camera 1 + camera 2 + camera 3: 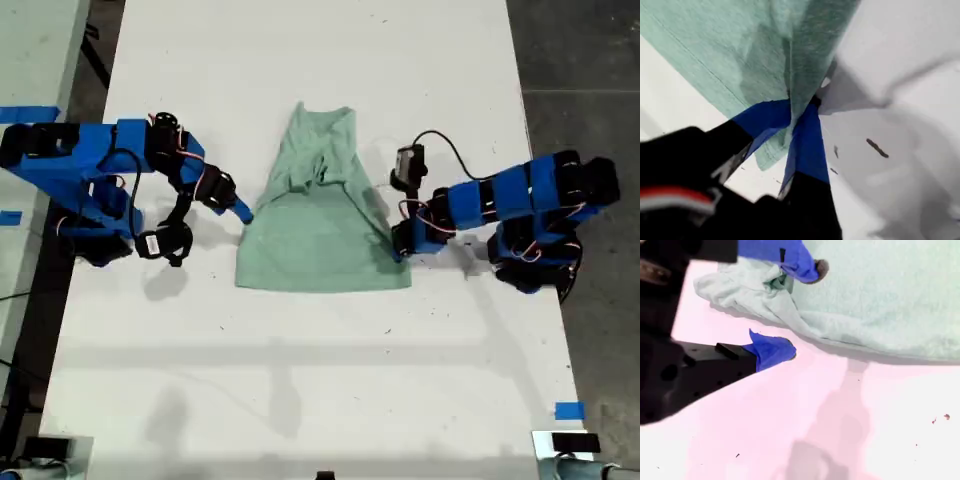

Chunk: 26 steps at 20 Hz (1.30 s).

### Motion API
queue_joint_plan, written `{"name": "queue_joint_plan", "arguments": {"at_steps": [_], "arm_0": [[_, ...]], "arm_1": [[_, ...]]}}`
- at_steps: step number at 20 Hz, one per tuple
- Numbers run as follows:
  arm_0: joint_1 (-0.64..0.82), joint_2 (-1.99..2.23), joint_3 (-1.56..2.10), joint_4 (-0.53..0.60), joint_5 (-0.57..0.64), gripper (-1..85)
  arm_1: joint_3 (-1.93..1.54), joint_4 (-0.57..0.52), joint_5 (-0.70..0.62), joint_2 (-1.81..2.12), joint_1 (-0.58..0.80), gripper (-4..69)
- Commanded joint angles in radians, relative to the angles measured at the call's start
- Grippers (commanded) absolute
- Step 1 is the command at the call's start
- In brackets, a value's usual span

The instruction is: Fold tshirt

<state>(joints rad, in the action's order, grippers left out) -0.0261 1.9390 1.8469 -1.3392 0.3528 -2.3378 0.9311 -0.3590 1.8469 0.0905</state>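
Observation:
The pale mint-green tshirt [320, 230] lies on the white table [300, 380], narrow and bunched at its far end, wide at its near hem. My first gripper [400, 243], on the arm at the exterior view's right, is shut on the tshirt's edge; the first wrist view shows the cloth [740, 50] pinched between the blue fingers [807, 140] and rising from them. My second gripper [240, 212], on the arm at the exterior view's left, is open [800, 310] at the opposite edge. One fingertip [807, 270] rests over the tshirt [880, 300], the other [775, 350] is on the table beside a bunched fold.
A blue tape mark [568, 410] sits near the table's front corner on the exterior view's right. Dark floor [590, 60] borders the table on that side. A second pale surface with blue tape [25, 113] stands at the exterior view's left.

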Motion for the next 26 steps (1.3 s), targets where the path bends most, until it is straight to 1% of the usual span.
{"name": "queue_joint_plan", "arguments": {"at_steps": [1, 2, 3, 4, 5, 6, 8, 10, 12, 13, 15, 16, 17, 18, 19, 21, 23, 26], "arm_0": [[-0.023, 0.006, -0.012, 0.014, -0.015, 17.5], [-0.026, 0.005, -0.012, 0.015, -0.018, 17.5], [-0.026, 0.000, -0.012, 0.020, -0.018, 17.5], [-0.026, -0.003, -0.012, 0.026, -0.018, 17.5], [-0.026, -0.006, -0.014, 0.032, -0.018, 17.5], [-0.026, -0.008, -0.014, 0.037, -0.018, 17.4], [-0.025, -0.017, -0.020, 0.040, -0.018, 17.3], [-0.025, -0.021, -0.025, 0.041, -0.018, 17.1], [-0.023, -0.025, -0.031, 0.043, -0.018, 17.0], [-0.023, -0.026, -0.032, 0.046, -0.018, 17.0], [-0.026, -0.031, -0.037, 0.046, -0.018, 17.0], [-0.028, -0.035, -0.038, 0.046, -0.018, 17.0], [-0.029, -0.040, -0.043, 0.046, -0.018, 17.1], [-0.029, -0.048, -0.051, 0.046, -0.018, 17.2], [-0.029, -0.055, -0.058, 0.044, -0.018, 17.2], [-0.034, -0.075, -0.084, 0.032, -0.018, 17.2], [-0.041, -0.091, -0.107, 0.018, -0.021, 17.2], [-0.060, -0.135, -0.196, -0.023, -0.029, 17.2]], "arm_1": [[0.152, 0.238, -0.017, 0.137, -0.026, -1.5], [0.227, 0.324, -0.021, 0.172, -0.044, -1.5], [0.288, 0.360, -0.023, 0.189, -0.058, -1.5], [0.348, 0.362, -0.020, 0.186, -0.071, -1.5], [0.388, 0.322, -0.009, 0.176, -0.077, -1.5], [0.397, 0.241, 0.005, 0.170, -0.078, -1.5], [0.374, 0.041, 0.038, 0.132, -0.067, -1.5], [0.331, -0.135, 0.086, 0.048, -0.048, -1.5], [0.258, -0.347, 0.138, -0.041, -0.032, -1.5], [0.245, -0.426, 0.155, -0.107, -0.025, -1.5], [0.268, -0.479, 0.187, -0.258, -0.003, -1.5], [0.295, -0.485, 0.195, -0.339, 0.002, 3.1], [0.356, -0.437, 0.186, -0.394, -0.002, 19.8], [0.411, -0.379, 0.164, -0.402, -0.011, 31.3], [0.443, -0.339, 0.150, -0.394, -0.014, 33.0], [0.537, -0.173, 0.143, -0.337, -0.026, 29.4], [0.609, -0.034, 0.130, -0.238, -0.038, 28.6], [0.634, 0.101, 0.107, -0.034, -0.051, 26.5]]}}
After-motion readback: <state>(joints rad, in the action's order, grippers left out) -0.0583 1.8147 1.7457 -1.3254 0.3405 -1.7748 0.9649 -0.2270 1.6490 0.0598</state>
